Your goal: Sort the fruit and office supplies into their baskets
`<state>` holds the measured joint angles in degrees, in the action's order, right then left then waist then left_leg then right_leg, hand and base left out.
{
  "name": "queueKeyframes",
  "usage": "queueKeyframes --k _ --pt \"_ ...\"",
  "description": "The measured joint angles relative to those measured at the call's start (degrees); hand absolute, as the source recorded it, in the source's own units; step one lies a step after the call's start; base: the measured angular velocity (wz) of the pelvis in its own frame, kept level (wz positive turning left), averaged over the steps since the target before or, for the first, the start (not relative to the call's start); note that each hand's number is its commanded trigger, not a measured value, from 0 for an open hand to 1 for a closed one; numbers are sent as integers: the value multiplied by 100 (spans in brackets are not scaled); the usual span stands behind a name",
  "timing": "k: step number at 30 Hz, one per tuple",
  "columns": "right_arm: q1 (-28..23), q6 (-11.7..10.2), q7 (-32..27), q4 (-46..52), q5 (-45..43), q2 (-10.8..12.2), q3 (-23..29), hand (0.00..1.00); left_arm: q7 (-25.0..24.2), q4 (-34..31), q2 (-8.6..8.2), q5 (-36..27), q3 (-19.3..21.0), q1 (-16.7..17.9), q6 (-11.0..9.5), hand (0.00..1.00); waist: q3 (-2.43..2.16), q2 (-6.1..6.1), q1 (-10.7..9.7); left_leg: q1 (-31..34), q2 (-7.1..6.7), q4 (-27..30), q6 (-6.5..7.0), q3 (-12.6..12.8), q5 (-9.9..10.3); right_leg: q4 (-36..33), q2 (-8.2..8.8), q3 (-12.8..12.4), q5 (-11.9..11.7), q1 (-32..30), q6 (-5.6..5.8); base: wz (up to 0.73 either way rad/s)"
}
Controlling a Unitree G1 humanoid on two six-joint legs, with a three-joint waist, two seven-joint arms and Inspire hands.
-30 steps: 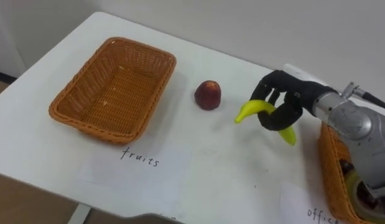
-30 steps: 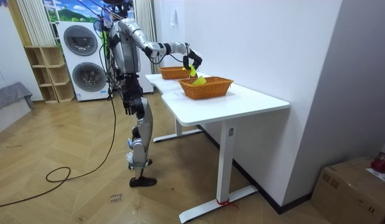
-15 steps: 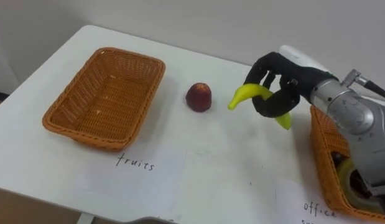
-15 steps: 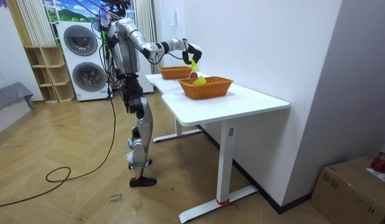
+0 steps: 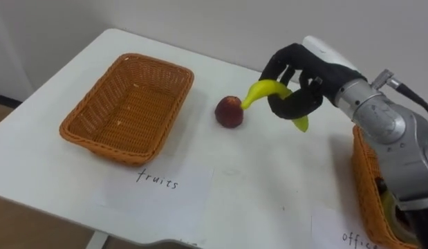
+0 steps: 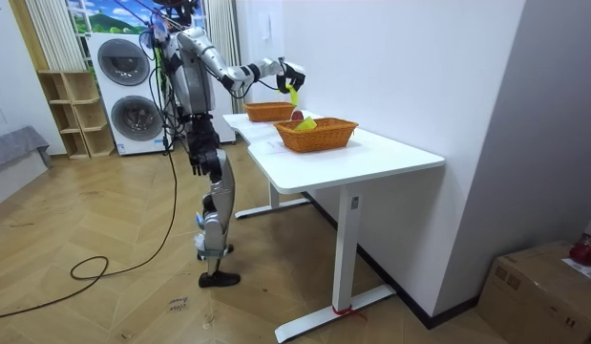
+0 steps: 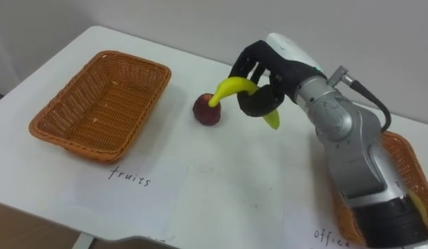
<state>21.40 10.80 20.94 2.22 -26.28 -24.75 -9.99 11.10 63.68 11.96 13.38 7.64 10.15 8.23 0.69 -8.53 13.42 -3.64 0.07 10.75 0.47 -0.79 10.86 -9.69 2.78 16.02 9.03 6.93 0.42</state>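
My right hand (image 5: 296,79) is shut on a yellow banana (image 5: 263,89) and holds it in the air just right of a red apple (image 5: 229,111) on the white table. The banana's tip points left, over the apple. To the left stands the empty wicker fruit basket (image 5: 103,146), with a paper label in front of it. The wicker office basket (image 5: 360,187) sits at the right edge, partly behind my forearm, with something yellowish inside. In the room view I stand at the table's left long side, right hand (image 6: 293,73) stretched over it with the banana (image 6: 292,93).
The table's front edge (image 5: 54,207) runs close below the fruit basket and its label. A second paper label (image 5: 338,232) lies by the office basket. A white wall runs behind the table. Bare tabletop lies between the two baskets.
My right hand has carried the banana left and a little higher, from near the office basket to beside the apple. The eye view has shifted slightly.
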Motion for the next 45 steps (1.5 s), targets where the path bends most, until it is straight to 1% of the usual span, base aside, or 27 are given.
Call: queueKeyframes --k 7,9,13,15,17,19,22,24,28,30,32,35,38,45 --pt "0 -18 -23 36 -24 37 0 100 -7 0 -7 64 -1 -4 2 0 5 0 -2 10 0 -6 0 -12 0 0 2 74 0 0 0 1" --pt "0 -17 -28 62 -38 53 -3 100 -9 -21 -17 85 -2 -6 5 0 15 14 40 15 0 -7 0 -11 0 -2 4 90 0 -4 1 0" --pt "1 -15 -42 123 -132 72 -3 100 -12 -200 -14 256 7 -2 10 0 14 17 117 46 -3 -2 0 -64 0 0 5 127 2 -18 3 4" --pt "1 -14 -87 123 -155 161 -3 100 -10 -241 -11 256 7 -7 11 0 12 18 127 48 -4 2 -1 -89 0 -1 4 134 2 -13 3 7" --pt "2 -15 -142 123 -150 319 -5 100 -10 -249 -13 255 6 -1 11 0 11 18 164 68 -6 9 -1 -103 0 -1 5 142 2 -21 3 3" --pt "5 -15 -177 122 -139 381 -7 100 -9 -247 -12 252 3 -9 11 0 5 10 211 103 -13 21 0 -122 0 -2 9 165 2 -36 3 5" --pt "39 -17 -264 114 -122 433 -21 100 -9 -246 -13 250 0 -19 11 0 2 5 291 117 -27 29 1 -171 -1 -4 15 179 8 -36 13 6" --pt "178 -18 -295 40 -124 507 -22 100 -9 -230 -23 250 7 -11 11 0 4 8 302 122 -32 40 1 -183 -1 -2 18 179 10 -34 15 5" --pt "482 -14 -513 -11 -99 554 -109 100 -8 -214 -49 250 -8 -8 51 0 5 9 303 147 -59 65 5 -304 -4 1 38 307 14 0 22 14" --pt "561 -14 -583 -35 -72 557 -213 100 -8 -214 -63 250 -8 -3 61 0 5 9 320 145 -67 70 7 -330 -5 1 42 319 16 14 25 10" --pt "595 -15 -586 -133 -25 639 -262 100 -6 -216 -93 250 -9 -7 76 0 5 9 385 149 -83 76 14 -375 -9 1 59 406 17 34 27 10" --pt "604 21 -587 -186 113 660 -321 100 -7 -254 -107 262 -9 -23 114 0 -12 -18 452 208 -99 90 22 -422 -14 0 69 437 25 0 39 9" --pt "608 22 -686 -188 144 662 -394 100 -8 -309 -114 375 -9 -14 151 0 -11 -19 556 218 -100 89 22 -426 -14 0 71 461 27 -9 44 1" --pt "726 55 -892 -444 179 661 -700 100 -8 -475 -112 380 -113 27 186 0 -8 -23 601 228 -103 87 22 -448 -14 1 73 482 28 -8 45 0"
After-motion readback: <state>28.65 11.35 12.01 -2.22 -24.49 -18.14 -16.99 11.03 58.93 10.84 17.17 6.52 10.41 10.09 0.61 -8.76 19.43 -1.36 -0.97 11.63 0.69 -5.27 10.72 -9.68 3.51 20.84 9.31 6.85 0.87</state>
